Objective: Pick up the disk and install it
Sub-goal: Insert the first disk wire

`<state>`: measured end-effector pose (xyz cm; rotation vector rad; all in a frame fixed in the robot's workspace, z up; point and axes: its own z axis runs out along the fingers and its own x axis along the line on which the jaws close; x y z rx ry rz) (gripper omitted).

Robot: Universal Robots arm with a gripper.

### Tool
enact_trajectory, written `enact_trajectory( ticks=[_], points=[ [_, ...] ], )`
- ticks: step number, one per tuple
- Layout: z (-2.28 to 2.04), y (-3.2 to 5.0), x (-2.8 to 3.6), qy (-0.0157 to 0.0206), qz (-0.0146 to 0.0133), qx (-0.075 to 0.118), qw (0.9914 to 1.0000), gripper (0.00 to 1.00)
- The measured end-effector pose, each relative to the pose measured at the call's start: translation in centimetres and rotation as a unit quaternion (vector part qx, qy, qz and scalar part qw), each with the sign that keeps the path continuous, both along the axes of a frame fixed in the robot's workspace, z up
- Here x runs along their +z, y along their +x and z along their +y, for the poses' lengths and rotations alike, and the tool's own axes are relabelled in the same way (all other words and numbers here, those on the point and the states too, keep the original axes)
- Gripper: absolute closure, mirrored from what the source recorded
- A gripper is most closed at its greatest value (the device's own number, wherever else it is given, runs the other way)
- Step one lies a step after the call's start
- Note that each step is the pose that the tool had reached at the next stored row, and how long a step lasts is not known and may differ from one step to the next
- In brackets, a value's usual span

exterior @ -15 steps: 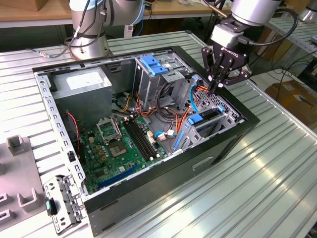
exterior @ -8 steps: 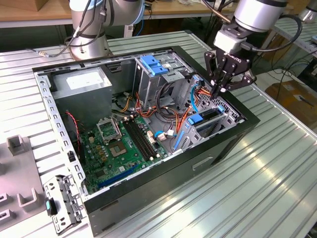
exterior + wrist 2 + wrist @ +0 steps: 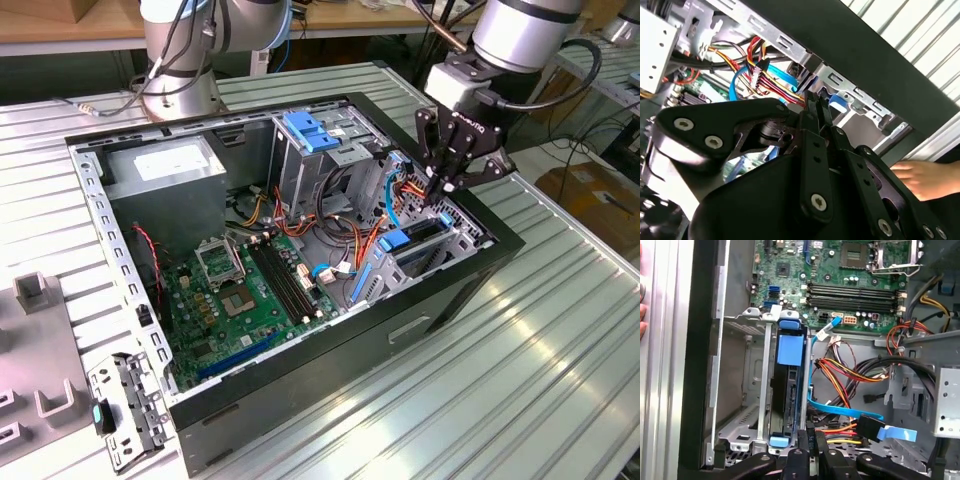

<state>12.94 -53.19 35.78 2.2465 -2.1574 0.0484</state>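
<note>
Honestly, this looks like the tail end of the install rather than the pick-up: the disk [image 3: 786,390] is sitting on edge down in the drive cage [image 3: 740,390], at the exterior view's right end of the case [image 3: 300,370], on the far side from the motherboard [image 3: 250,290]. The gripper [image 3: 452,185] hangs right above that bay, and in the first wrist view its tips [image 3: 812,432] line up with the end of the disk where the cables are, very near it, though I can't tell if they actually touch. The jaws are nearly closed, most likely with something thin between them, so my guess is it's seating or checking the disk, not carrying it. If it isn't fully home, what's left calls for a straight push along the slot with no sideways lean, because the blue ribbon cable [image 3: 840,412] and the bundle of red, orange and yellow wires [image 3: 840,370] crowd in just beside the fingers and would snag easily. As for the disk itself: from above you mostly get its thin dark edge, framed by bright blue plastic rails, with a chunky blue tab at one end and a smaller blue clip at the other. It looks square in the cage, not tilted. Somebody's hand [image 3: 925,177] is resting by the outside wall of the case too.
</note>
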Motion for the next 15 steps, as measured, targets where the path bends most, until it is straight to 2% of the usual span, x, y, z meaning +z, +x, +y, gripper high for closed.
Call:
enact_trajectory(
  ticks=[2, 3, 6, 7, 8, 9, 12, 15],
  points=[
    [0.0, 0.0, -0.11, 0.0, 0.0, -0.023, 0.99975, 0.83],
    [0.0, -0.05, -0.19, 0.0, -0.0001, -0.041, 0.99917, 0.83],
    [-0.04, -0.91, -0.31, 0.0002, -0.0002, -0.041, 0.99914, 0.83],
    [-0.31, -0.98, -0.4, 0.0, -0.0013, -0.041, 0.99914, 0.83],
    [-0.79, -1.02, -0.53, 0.0007, -0.0032, -0.042, 0.99913, 0.83],
    [-1.14, -1.08, -0.59, 0.0045, -0.0052, -0.041, 0.99912, 0.83],
    [-1.5, -1.33, -0.63, 0.0124, -0.0075, -0.041, 0.99903, 0.83],
    [-1.51, -1.43, -0.63, 0.0133, -0.0078, -0.041, 0.99902, 0.83]
  ],
)
